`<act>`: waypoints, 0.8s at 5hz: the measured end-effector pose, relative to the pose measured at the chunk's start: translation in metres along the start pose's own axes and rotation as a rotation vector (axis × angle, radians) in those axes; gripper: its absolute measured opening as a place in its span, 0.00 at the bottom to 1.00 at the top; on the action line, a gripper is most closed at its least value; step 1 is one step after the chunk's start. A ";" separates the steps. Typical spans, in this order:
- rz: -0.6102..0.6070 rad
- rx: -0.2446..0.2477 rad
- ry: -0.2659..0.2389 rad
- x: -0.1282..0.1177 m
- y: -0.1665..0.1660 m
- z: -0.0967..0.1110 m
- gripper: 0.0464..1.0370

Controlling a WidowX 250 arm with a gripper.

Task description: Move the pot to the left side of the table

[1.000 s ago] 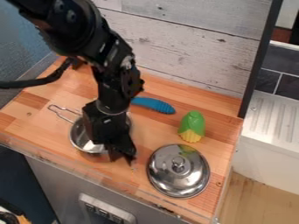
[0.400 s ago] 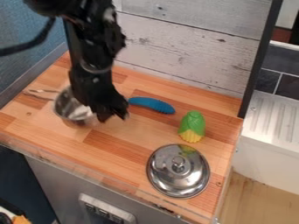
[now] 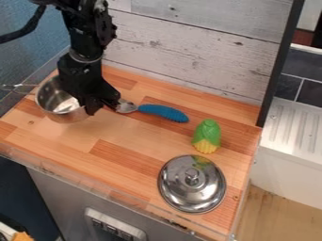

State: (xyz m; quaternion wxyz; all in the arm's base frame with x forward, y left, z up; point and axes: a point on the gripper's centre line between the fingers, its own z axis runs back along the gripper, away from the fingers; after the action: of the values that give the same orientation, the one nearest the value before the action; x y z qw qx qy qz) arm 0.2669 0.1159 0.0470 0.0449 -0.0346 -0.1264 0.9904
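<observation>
Nearly done, I'd judge – the metal saucepan point(image 3: 61, 102) is at the table's point(image 3: 135, 136) left side, leaving settling and withdrawal. Gripper point(image 3: 103, 107) at its rim; jaw opening and hold – can't tell.

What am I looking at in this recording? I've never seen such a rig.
The black machine is a robot arm. Each picture comes from one fixed camera looking down at a slant. On the wooden surface are a metal pot with a wire handle on the left, a blue-handled utensil, a green-and-yellow toy and a round metal lid. The arm's lower end is at the pot's right side; whether it holds the pot, I cannot tell.
</observation>
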 end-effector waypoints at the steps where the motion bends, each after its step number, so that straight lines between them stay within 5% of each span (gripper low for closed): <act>1: 0.038 -0.051 -0.039 0.000 -0.020 -0.011 0.03; 4: 0.179 -0.053 -0.125 -0.011 -0.052 -0.046 0.03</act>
State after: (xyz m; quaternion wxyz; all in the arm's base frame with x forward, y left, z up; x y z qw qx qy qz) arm 0.2862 0.1767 0.0163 -0.0529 0.0148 -0.1515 0.9869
